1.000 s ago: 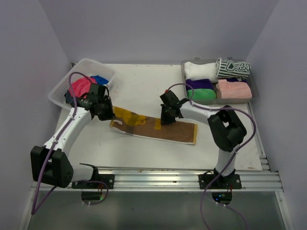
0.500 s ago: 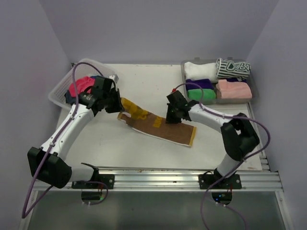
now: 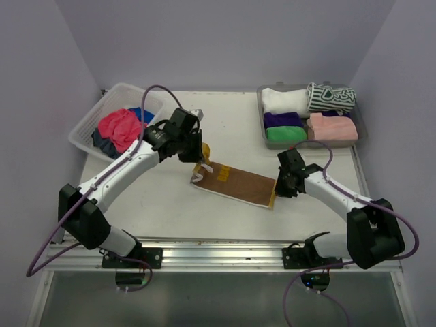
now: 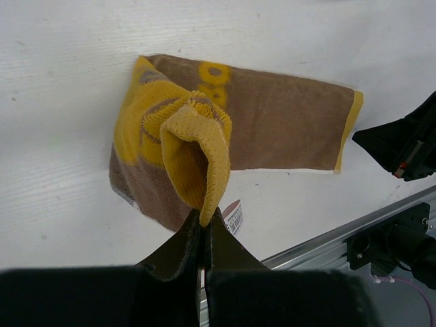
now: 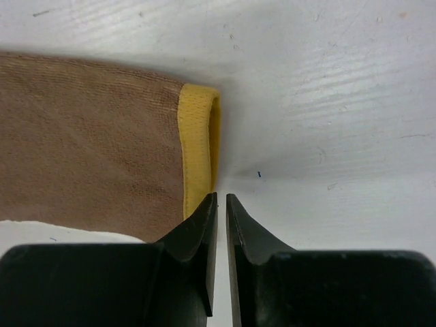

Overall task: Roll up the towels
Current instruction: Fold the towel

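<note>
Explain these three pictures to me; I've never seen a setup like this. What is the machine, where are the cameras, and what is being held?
The machine is a left arm and a right arm, bolted at the near edge of the table. The wide picture looks down from above and behind them. Each close-up comes from a camera on one wrist, with its black claw at the bottom. On the table are a white basket of loose towels, a grey tray of rolled towels, and one yellow-and-brown towel. The left claw is shut on that towel's yellow end, lifted and curled over. The right claw sits at the opposite yellow hem, barely open, holding nothing.
</note>
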